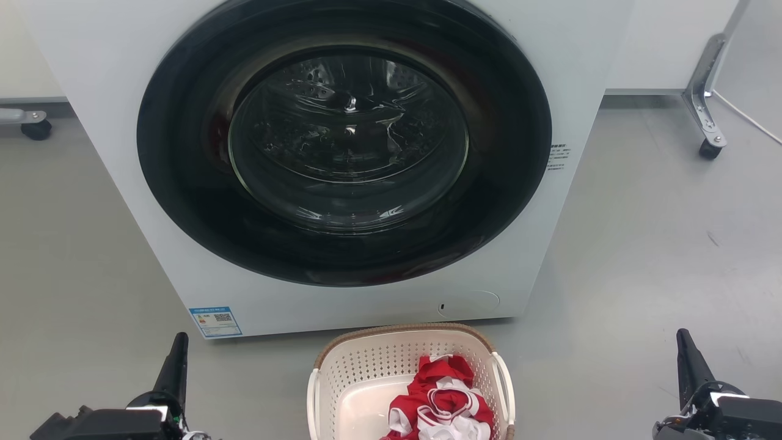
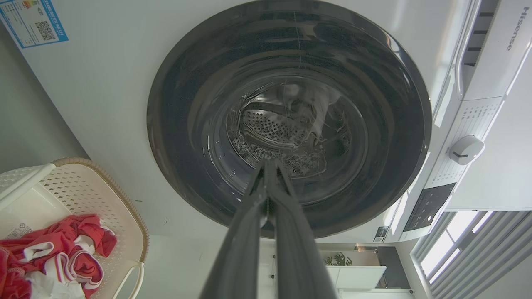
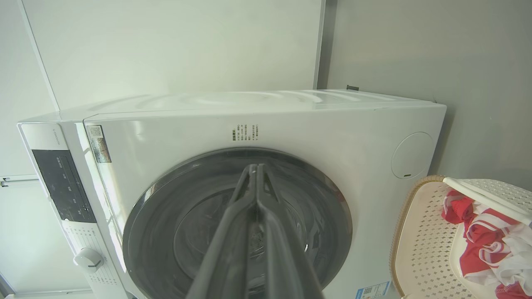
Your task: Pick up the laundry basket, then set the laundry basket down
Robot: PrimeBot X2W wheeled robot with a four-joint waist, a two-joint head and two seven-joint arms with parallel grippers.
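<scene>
Laundry basket (image 1: 372, 363) sits upright on the grey floor (image 1: 641, 244) just in front of the washing machine (image 1: 91, 153), under its round door (image 1: 348, 153) & close to the base; you can't tell whether the rim touches the panel. Left gripper (image 1: 181, 341) hangs in front of the machine's lower-left corner. Right gripper (image 1: 684, 339) is in front of and out past its right side. The basket lies btw them, well apart from both. Your wrist views show each pair of fingers (image 2: 245, 232) pressed together to the tips, so both grippers are closed w/ nothing in them. Step in hand: not settled. A basket on the floor w/ both grippers clear of it fits the approach before the lift, and equally the basket put back down after it, so don't read a next move off this. Either way, the side handles (image 1: 506, 382) look like the only real grip pts: thin smooth white loops, one per side. Materials: cream perforated plastic, rounded-rect. shape, stiff-looking walls w/ a grid of small holes, brown woven-look rim (image 1: 397, 330). Inside is a soft crumpled heap of red & white clothes (image 1: 443, 397), piled on the side below the machine's round flap (image 1: 467, 304); prob. a light, slightly off-centre load. Machine is glossy white, w/ dark glass in the door.
</scene>
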